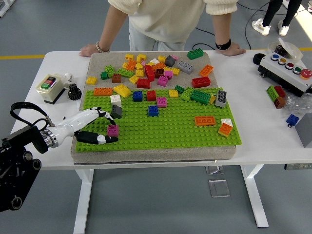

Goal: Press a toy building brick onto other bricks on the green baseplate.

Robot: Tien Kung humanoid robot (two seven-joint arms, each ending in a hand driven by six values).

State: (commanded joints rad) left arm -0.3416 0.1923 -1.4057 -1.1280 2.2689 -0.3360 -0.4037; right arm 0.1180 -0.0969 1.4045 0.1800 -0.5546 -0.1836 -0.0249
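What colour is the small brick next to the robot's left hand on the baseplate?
Magenta-pink small square brick, beside the left hand; head view shows it best.

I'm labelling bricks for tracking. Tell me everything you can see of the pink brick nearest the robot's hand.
The pink brick is a small, square, glossy plastic piece with studs on top. It sits upright on the green baseplate near its front left corner, apart from other bricks. The left hand brackets it: dark thumb just below, fingers above-left. Whether they touch it is unclear.

The left arm reaches in low from the left edge. Its left hand (92, 126) lies flat, fingers (105, 114) spread and loose, grasping nothing.
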